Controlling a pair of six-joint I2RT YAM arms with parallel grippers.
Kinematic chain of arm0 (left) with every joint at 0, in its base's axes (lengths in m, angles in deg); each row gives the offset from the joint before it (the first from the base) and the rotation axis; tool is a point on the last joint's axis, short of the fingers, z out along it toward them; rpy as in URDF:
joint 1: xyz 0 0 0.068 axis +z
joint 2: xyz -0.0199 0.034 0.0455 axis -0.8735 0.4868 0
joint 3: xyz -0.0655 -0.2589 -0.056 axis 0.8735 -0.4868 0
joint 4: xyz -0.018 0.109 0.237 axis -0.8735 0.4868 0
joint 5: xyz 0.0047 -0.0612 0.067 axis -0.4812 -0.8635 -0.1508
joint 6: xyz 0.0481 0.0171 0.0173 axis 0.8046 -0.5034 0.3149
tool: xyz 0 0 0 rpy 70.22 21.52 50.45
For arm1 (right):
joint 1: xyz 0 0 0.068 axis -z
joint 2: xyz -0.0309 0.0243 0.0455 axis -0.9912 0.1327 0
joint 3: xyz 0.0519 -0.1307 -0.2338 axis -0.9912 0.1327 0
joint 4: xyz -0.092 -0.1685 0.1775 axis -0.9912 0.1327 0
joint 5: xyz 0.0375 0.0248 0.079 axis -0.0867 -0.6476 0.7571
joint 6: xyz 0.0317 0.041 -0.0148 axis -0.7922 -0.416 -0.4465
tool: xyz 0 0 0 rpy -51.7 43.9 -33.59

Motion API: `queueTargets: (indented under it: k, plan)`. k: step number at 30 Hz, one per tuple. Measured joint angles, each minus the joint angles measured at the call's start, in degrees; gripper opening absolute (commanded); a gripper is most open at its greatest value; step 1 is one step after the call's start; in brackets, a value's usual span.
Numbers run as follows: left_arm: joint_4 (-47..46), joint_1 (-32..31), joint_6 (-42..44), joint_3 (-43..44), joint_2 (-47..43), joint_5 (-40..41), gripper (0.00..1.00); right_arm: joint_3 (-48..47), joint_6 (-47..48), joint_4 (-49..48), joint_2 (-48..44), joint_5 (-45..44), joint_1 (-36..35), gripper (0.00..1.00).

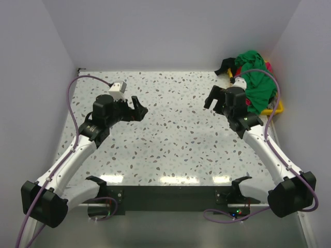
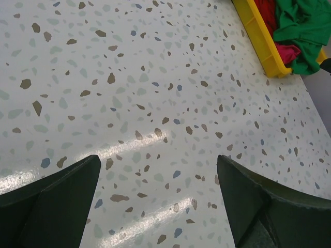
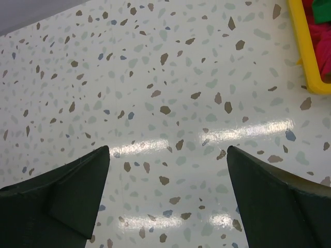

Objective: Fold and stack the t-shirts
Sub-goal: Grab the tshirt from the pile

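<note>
A bright green t-shirt [image 1: 257,77] lies crumpled on top of a pile in a yellow tray [image 1: 275,110] at the far right; red and pink cloth [image 1: 250,102] shows under it. The pile also shows in the left wrist view [image 2: 302,26] and a red part of it shows in the right wrist view [image 3: 323,39]. My left gripper [image 1: 139,109] is open and empty above the bare table, left of centre. My right gripper [image 1: 212,98] is open and empty, just left of the tray.
The speckled table [image 1: 170,134] is walled in white on the left, back and right. A dark cloth [image 1: 224,66] lies at the tray's far corner.
</note>
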Motion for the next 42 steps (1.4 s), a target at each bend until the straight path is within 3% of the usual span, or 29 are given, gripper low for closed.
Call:
queueTargets:
  k: [6,12,21,37,40,42]
  plan:
    - [0.0,0.1,0.0,0.0,0.0,-0.6,1.0,-2.1,1.7,0.1,2.7,-0.2,0.0,0.99]
    - [0.0,0.1,0.0,0.0,0.0,-0.9,1.0,-14.6,5.8,1.7,16.0,-4.9,0.9,0.98]
    - [0.7,0.1,0.1,0.9,-0.2,0.1,1.0,-33.8,7.5,4.8,36.4,-10.2,15.5,0.9]
    - [1.0,0.2,0.1,1.1,-0.2,0.0,1.0,-38.4,1.1,-0.8,48.0,-13.7,28.2,0.87]
    - [1.2,0.2,0.1,1.1,-0.2,0.0,1.0,-38.8,0.3,-2.2,49.9,-13.6,29.5,0.83]
    - [1.3,0.2,0.0,1.1,-0.2,-0.1,1.0,-39.9,0.2,-2.7,51.8,-13.4,29.8,0.66]
